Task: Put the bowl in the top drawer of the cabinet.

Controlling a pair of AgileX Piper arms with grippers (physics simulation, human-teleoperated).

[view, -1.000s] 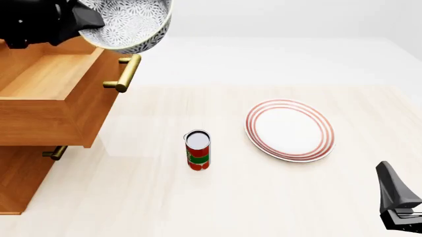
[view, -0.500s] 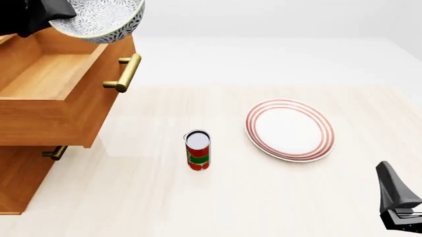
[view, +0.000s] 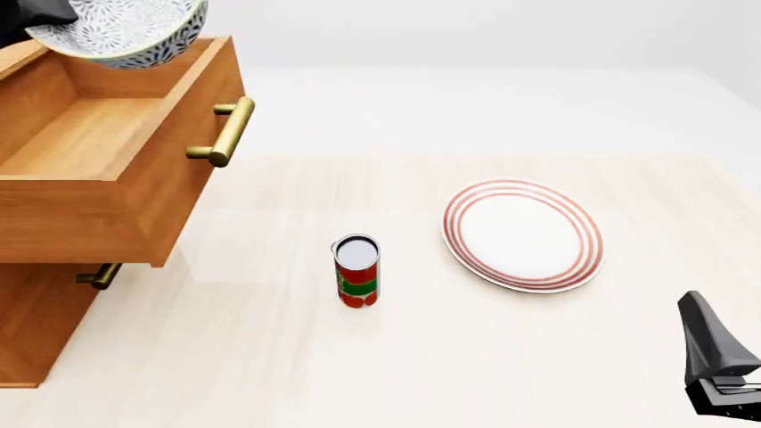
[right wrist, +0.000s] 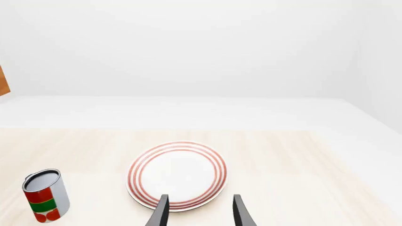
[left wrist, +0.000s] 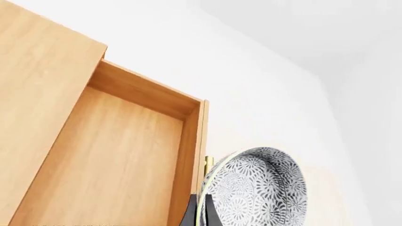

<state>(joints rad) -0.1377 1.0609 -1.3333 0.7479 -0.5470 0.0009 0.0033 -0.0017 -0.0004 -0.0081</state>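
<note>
The bowl [view: 119,31], white with a dense blue-grey floral pattern, hangs tilted above the far end of the open top drawer [view: 89,134] of the orange-brown cabinet [view: 36,325]. My left gripper [view: 36,11] shows only as a black shape at the frame's top left corner. In the left wrist view the left gripper [left wrist: 201,209] is shut on the rim of the bowl [left wrist: 257,188], with the top drawer's bare wooden floor [left wrist: 113,160] beside it. Far off at the near right, my right gripper [view: 719,374] rests low. The right gripper [right wrist: 199,214] is open and holds nothing.
A red and green can [view: 356,272] stands on the table in front of the cabinet. A flat white plate with red rings [view: 521,234] lies to the can's right. The top drawer's brass handle [view: 226,132] juts out toward the table, and the lower drawer's handle [view: 102,275] sits beneath.
The left gripper has carried the bowl leftward, from above the drawer's handle end to over the drawer's far inner part. The right arm has not moved.
</note>
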